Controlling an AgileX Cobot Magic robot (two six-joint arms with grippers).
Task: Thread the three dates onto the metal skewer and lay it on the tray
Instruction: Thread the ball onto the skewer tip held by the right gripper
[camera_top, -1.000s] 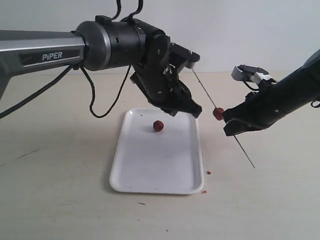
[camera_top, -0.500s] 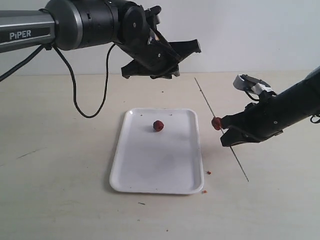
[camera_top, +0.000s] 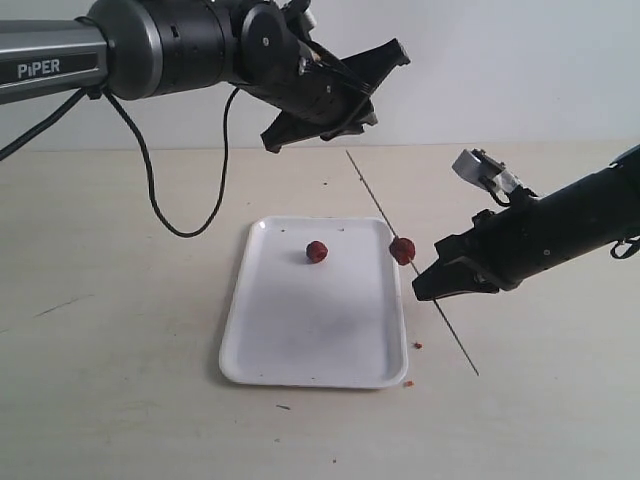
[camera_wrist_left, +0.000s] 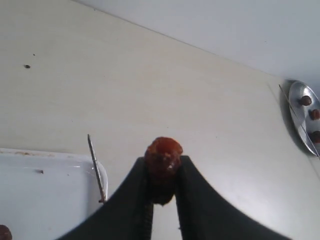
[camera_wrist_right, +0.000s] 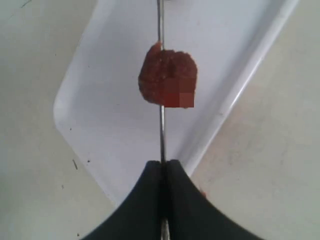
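Observation:
My right gripper (camera_top: 428, 284) is shut on the metal skewer (camera_top: 372, 197), which slants over the right rim of the white tray (camera_top: 310, 335). One dark red date (camera_top: 402, 250) is threaded on the skewer just above the jaws, and in the right wrist view this date (camera_wrist_right: 167, 77) hangs over the tray (camera_wrist_right: 105, 100) ahead of the gripper (camera_wrist_right: 162, 165). A second date (camera_top: 317, 251) lies on the tray. My left gripper (camera_top: 396, 52) is high above the table; its wrist view shows the gripper (camera_wrist_left: 164, 161) shut on a third date (camera_wrist_left: 163, 150), with the skewer's tip (camera_wrist_left: 96, 167) beside it.
A shiny metal dish (camera_wrist_left: 298, 120) holding three small dark fruits sits at the edge of the left wrist view. Small red crumbs (camera_top: 417, 345) lie on the table by the tray's near right corner. A black cable (camera_top: 190, 215) loops down to the left of the tray.
The left gripper has risen from beside the skewer to high above the table. The right gripper has carried the skewer and its date leftward to the tray's right rim.

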